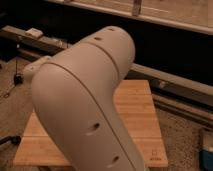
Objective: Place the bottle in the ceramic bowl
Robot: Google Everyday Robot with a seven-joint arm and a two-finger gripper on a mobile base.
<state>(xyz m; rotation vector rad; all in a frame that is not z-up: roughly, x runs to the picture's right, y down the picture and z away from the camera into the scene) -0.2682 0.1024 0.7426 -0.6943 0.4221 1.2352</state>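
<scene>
Looming over the wooden table (142, 112), my arm (82, 107) hid my gripper (its grip I couldn't tell).

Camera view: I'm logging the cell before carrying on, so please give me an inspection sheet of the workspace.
surface: wooden table, much of it hidden by the arm
job's things: bottle and ceramic bowl not visible
clutter: nothing seen
gripper: not in view; only the arm's pale shell shows
cables: thin dark cable on the floor at left
surroundings: speckled floor; dark ledge behind, with a small white object on it; blue box at lower right
</scene>
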